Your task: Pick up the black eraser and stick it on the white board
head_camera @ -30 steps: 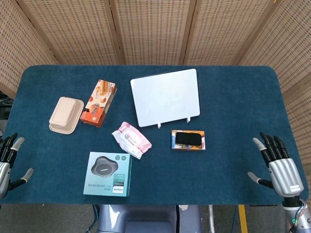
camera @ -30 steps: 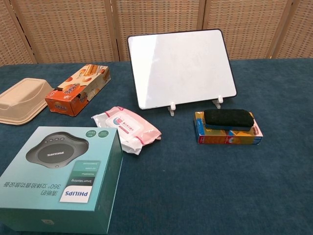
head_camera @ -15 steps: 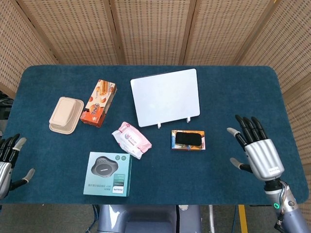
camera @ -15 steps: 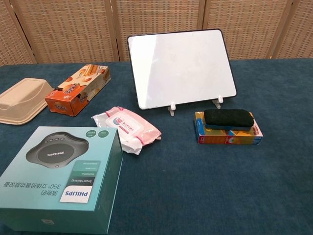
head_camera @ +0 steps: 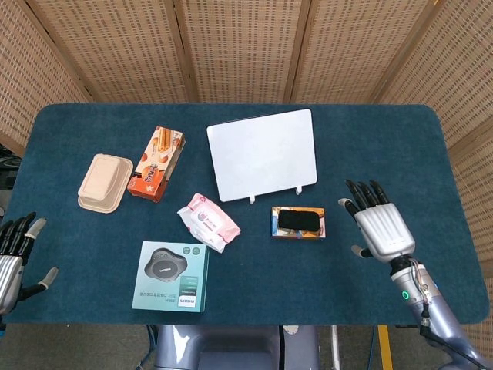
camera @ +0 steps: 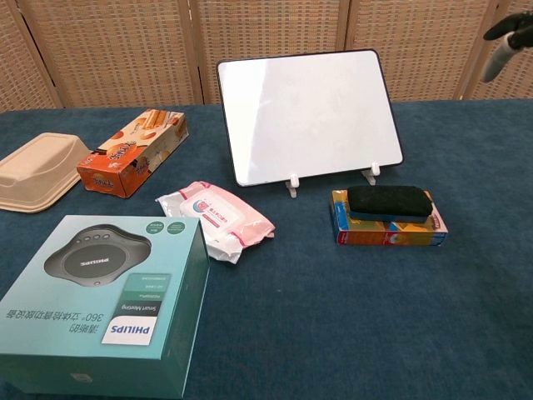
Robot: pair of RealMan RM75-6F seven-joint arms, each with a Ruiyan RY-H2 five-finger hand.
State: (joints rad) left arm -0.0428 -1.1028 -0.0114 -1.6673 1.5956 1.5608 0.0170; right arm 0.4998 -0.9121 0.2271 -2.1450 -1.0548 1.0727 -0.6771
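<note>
Tabletop with a dark blue cloth-covered table (head_camera: 370, 139) before wicker screens. The black oblong felt eraser (head_camera: 299, 220) lies flat on top of a small orange-and-blue cardboard box (camera: 388, 230), just in front of the right foot of the white rectangular board (head_camera: 262, 153), which leans back on two white clip stands. The right hand (head_camera: 379, 227) hovers above the table to the right of the eraser, apart from it, fingers (head_camera: 362, 193) straight and spread, holding nothing; in the chest view only its fingertips show at the upper right corner. The left hand (head_camera: 11, 258) sits at the near left edge, fingers apart and empty. Left of the board: an orange snack carton (head_camera: 156, 163) and a beige lidded pulp container (head_camera: 105, 182). Nearer: a pink-and-white wet-wipe packet (head_camera: 208, 222) and a teal speaker box (head_camera: 171, 276).
</note>
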